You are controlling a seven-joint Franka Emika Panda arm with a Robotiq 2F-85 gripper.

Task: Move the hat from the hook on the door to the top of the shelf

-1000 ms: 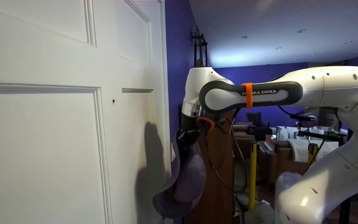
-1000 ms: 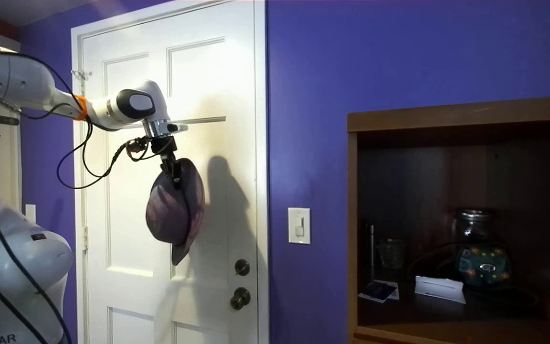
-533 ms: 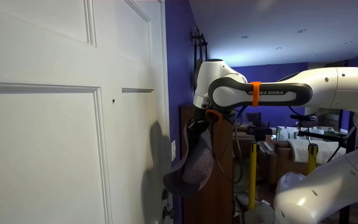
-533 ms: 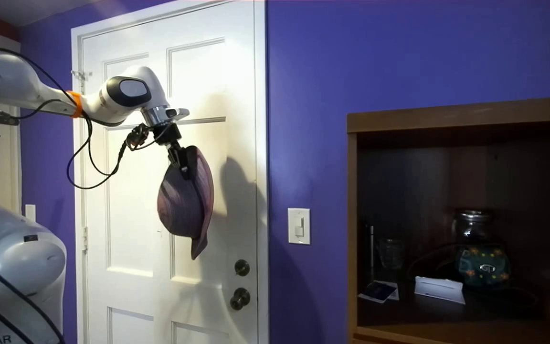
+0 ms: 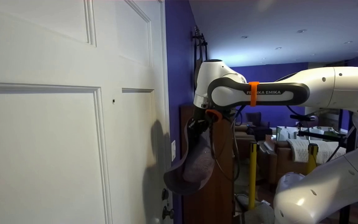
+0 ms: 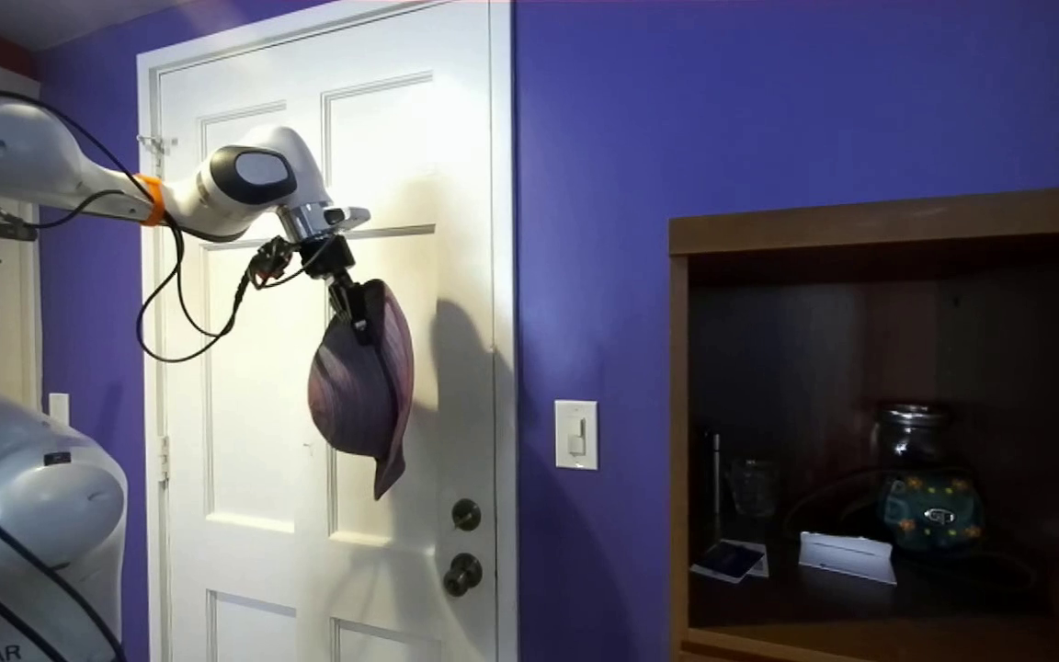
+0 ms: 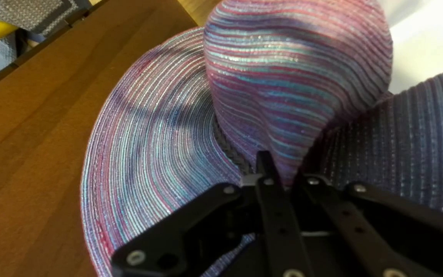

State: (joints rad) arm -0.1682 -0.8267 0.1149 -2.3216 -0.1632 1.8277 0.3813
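"Specifically, what does the wrist view add?"

"Distinct red, blue and purple stripes on the soft, wide-brimmed cloth hat (image 7: 294, 73), which shows mainly dull purple in both exterior views. Conversely, a silver-lidded jar (image 6: 914, 441) inside the tall reddish-brown wooden cabinet (image 6: 897, 221) appears only in an exterior view."

"Where is the hat relative to the black two-finger gripper (image 7: 283, 175)?"

"Below it, in front of the white panelled door (image 6: 258, 414), hanging from jaws clamped on gathered fabric."
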